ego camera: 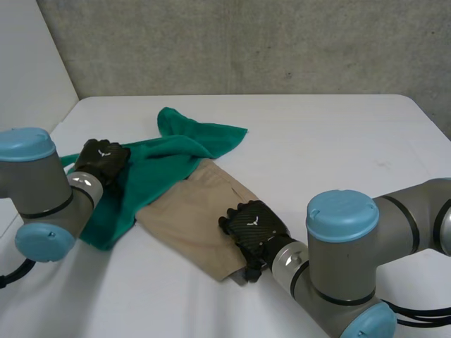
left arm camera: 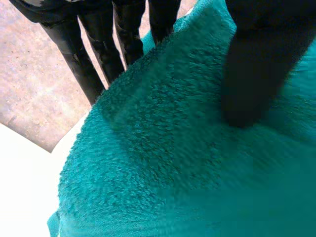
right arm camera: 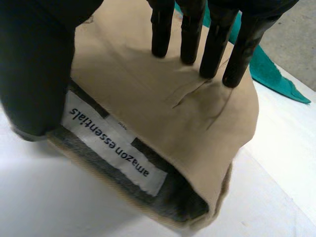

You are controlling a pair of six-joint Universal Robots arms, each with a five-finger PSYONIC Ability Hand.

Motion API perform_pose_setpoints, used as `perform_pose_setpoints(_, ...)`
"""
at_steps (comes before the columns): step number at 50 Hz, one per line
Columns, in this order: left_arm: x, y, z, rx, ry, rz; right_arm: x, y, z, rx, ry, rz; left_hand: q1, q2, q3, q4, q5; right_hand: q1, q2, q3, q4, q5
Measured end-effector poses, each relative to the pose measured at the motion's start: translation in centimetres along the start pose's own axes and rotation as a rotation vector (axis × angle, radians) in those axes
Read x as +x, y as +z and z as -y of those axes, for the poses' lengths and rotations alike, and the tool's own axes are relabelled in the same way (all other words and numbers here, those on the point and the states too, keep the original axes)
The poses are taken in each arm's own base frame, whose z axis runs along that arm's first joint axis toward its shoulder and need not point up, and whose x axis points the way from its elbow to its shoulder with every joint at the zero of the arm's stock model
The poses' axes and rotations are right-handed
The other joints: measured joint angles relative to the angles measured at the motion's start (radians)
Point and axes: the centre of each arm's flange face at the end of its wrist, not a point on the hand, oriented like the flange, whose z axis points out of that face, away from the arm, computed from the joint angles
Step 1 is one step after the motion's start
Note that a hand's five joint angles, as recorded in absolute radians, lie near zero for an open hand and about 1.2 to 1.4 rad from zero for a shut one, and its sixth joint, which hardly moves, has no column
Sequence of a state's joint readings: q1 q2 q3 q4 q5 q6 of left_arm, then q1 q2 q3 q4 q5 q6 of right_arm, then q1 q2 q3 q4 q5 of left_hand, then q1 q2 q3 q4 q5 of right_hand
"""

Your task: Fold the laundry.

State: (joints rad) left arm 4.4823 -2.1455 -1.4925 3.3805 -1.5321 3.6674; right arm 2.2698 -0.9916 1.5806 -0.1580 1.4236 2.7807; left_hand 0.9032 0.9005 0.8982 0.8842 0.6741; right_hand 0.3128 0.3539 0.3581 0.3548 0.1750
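A green towel (ego camera: 176, 155) lies crumpled at the left middle of the white table (ego camera: 338, 141), overlapping the far end of a tan garment (ego camera: 190, 218). My left hand (ego camera: 102, 160) is at the towel's left edge. In the left wrist view the towel (left arm camera: 163, 163) passes between the thumb (left arm camera: 256, 64) on its face and the fingers (left arm camera: 94, 54) behind its edge. My right hand (ego camera: 255, 227) rests at the tan garment's near end. Its straight fingers (right arm camera: 190, 34) press on the tan cloth (right arm camera: 148, 108), and the thumb (right arm camera: 34, 64) stands beside the waistband with its white label (right arm camera: 108, 143).
Bare table (ego camera: 352, 162) stretches to the right and far side, with a grey concrete wall (ego camera: 246, 42) behind it. The table's left edge (ego camera: 63, 116) runs close to my left arm. A tip of the green towel (right arm camera: 269, 71) lies beyond my right hand's fingertips.
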Motion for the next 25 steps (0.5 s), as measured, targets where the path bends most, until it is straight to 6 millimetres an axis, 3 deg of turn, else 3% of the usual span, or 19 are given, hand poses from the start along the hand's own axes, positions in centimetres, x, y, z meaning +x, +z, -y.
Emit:
perform_pose_setpoints(3,0.0,0.3,0.2,0.014,0.000,0.007,0.1,0.3,-0.3,-0.003,-0.001,-0.016,0.044,0.048,0.048,0.066,0.064,0.000,0.000,0.000,0.000,0.000)
perform_pose_setpoints(4,-0.1,0.3,0.3,0.021,0.000,0.011,0.2,0.4,-0.4,-0.005,-0.001,-0.019,0.167,0.246,0.242,0.265,0.245,0.000,0.000,0.000,0.000,0.000)
perform_pose_setpoints(6,-0.2,0.4,0.6,0.031,-0.001,0.016,0.2,0.6,-0.6,-0.009,-0.002,-0.027,0.167,0.270,0.260,0.286,0.258,0.000,0.000,0.000,0.000,0.000)
perform_pose_setpoints(7,-0.4,0.3,1.3,0.053,-0.007,0.026,0.3,0.8,-0.8,-0.017,-0.009,-0.036,0.167,0.288,0.279,0.304,0.265,0.232,0.384,0.387,0.391,0.355)
perform_pose_setpoints(12,-2.0,-0.8,4.3,0.139,-0.051,0.070,0.6,1.1,-1.2,-0.032,-0.040,-0.060,0.167,0.290,0.282,0.304,0.265,0.351,0.603,0.748,0.769,0.677)
perform_pose_setpoints(17,-4.4,-2.8,8.0,0.250,-0.120,0.124,1.3,0.9,-0.8,-0.034,-0.070,-0.098,0.187,0.292,0.286,0.312,0.267,0.351,0.604,0.794,0.831,0.804)
perform_pose_setpoints(21,-6.4,-4.5,10.6,0.332,-0.152,0.168,2.0,0.2,0.9,0.006,-0.084,-0.126,0.225,0.293,0.288,0.314,0.295,0.351,0.604,0.817,0.831,0.817)
perform_pose_setpoints(25,-8.0,-5.5,12.1,0.379,-0.156,0.206,2.4,-0.6,2.2,0.038,-0.091,-0.141,0.225,0.293,0.290,0.314,0.295,0.351,0.604,0.817,0.831,0.817)
